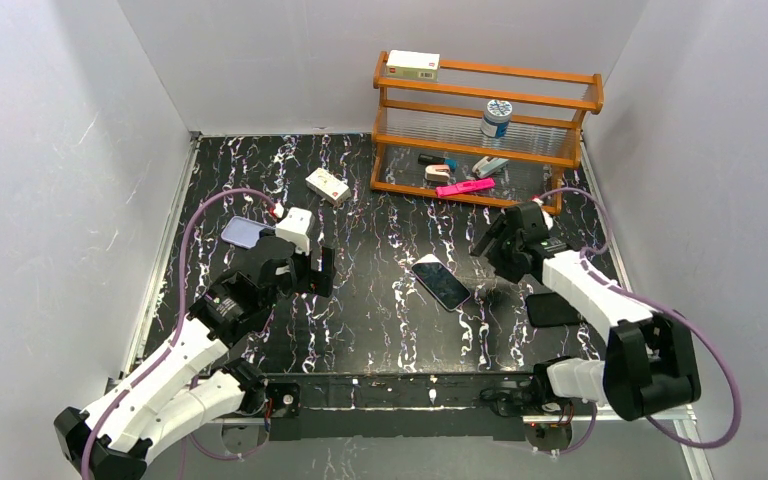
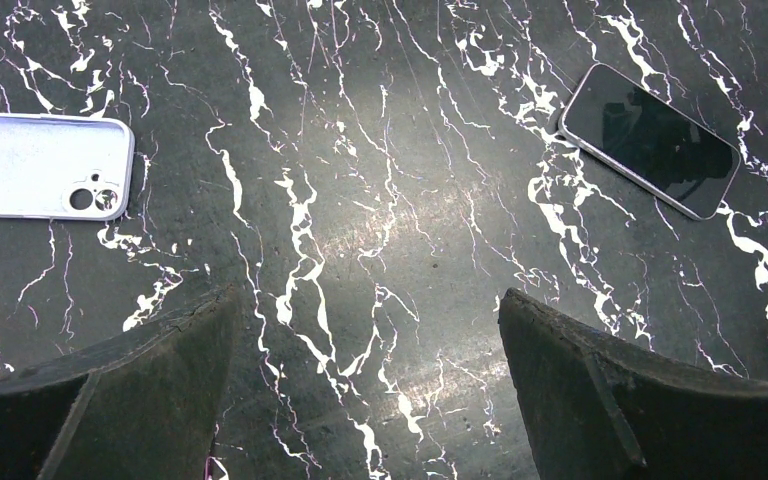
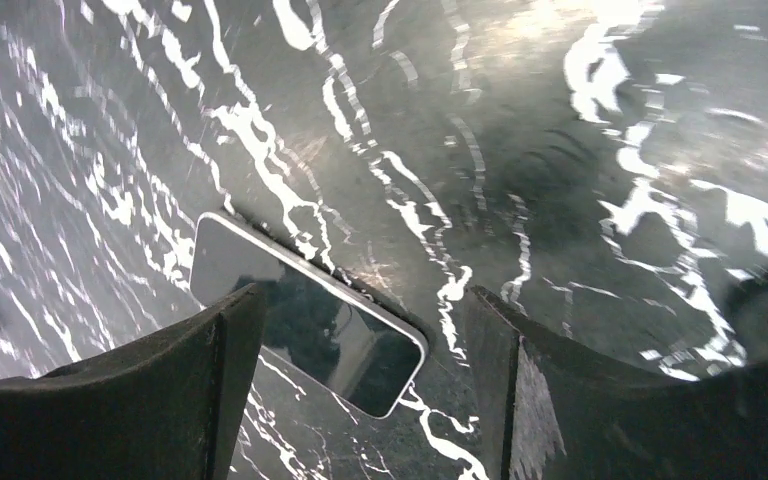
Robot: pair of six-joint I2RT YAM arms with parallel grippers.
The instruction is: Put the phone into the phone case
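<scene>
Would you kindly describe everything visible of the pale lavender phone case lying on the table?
The pale lavender, rounded-corner phone case looks like soft matte plastic with a raised rim and a camera cutout at one corner. It lies flat and empty on the black marbled table, left of the open left gripper, touched by nothing.
</scene>
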